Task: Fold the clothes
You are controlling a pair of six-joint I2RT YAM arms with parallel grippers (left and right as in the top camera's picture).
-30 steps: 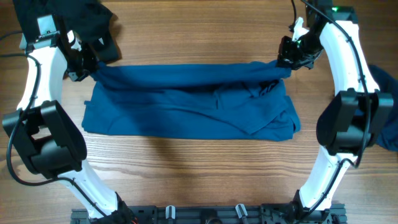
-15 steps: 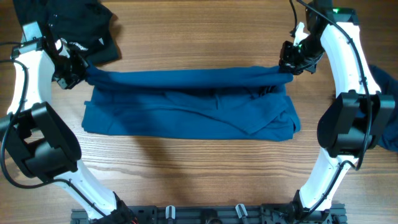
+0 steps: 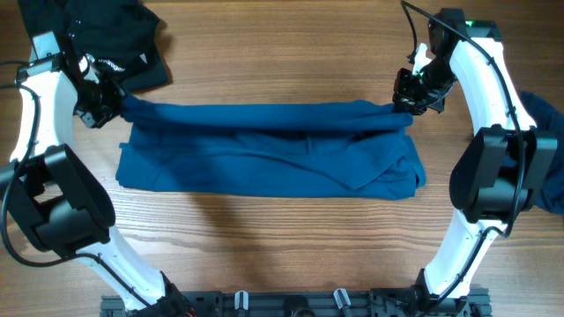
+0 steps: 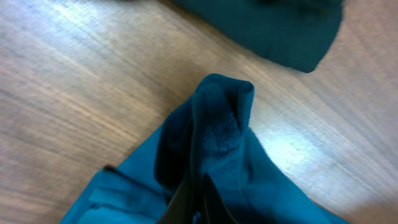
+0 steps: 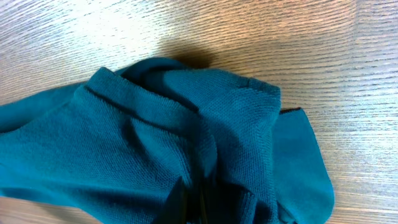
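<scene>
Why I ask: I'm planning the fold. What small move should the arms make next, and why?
Probably carry the raised far edge together toward the near edge and lay it down. The left pincer and right pincer are each shut on a far corner of the shirt. That edge is stretched straight between them, and the rest lies flat on the table.

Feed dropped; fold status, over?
Left pincer, right pincer shut on blue fabric shirt, far edge stretched between them. Dark cloth heap near left pincer.
</scene>
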